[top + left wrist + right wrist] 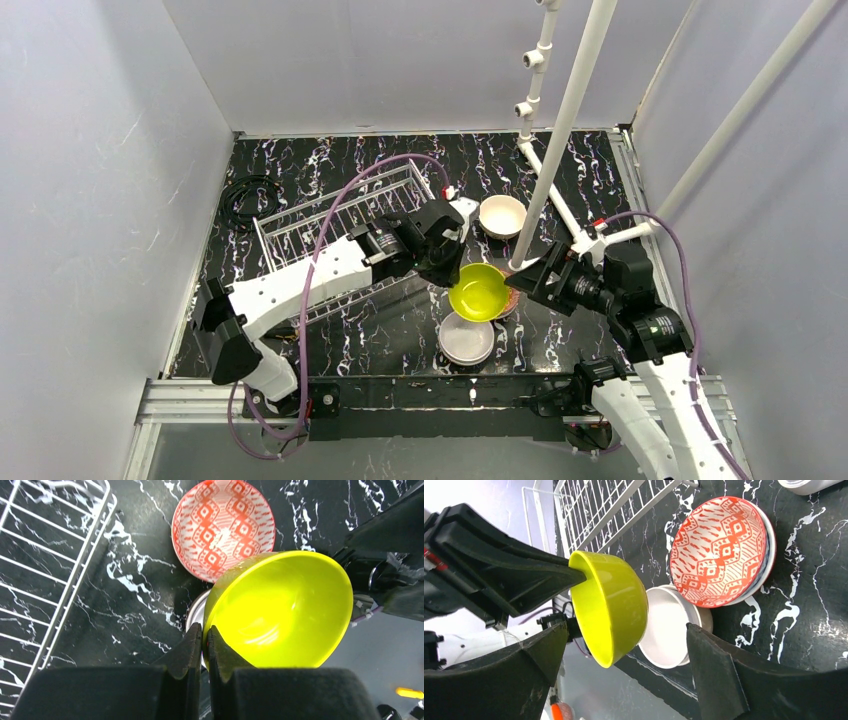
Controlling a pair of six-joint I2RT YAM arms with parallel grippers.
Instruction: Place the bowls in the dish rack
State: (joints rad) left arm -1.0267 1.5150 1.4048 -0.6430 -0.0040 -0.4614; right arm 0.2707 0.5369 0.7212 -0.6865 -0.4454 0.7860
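Observation:
My left gripper (455,262) (205,632) is shut on the rim of the yellow-green bowl (480,291) (280,610) (611,607) and holds it tilted above the table. My right gripper (520,285) (626,627) is open, its jaws spread either side of that bowl without touching it. Below lie a red-patterned bowl (223,527) (719,550), nested in another bowl, and a white bowl (466,338) (669,630) stacked on a tan one. A tan bowl with a white inside (502,215) sits farther back. The wire dish rack (340,225) (45,555) (604,505) stands to the left, with no bowl seen in it.
A white pipe frame (560,130) rises from the table at the back right, close to the right arm. A coiled black cable (245,195) lies at the back left. Grey walls enclose the black marbled table (400,330) on three sides.

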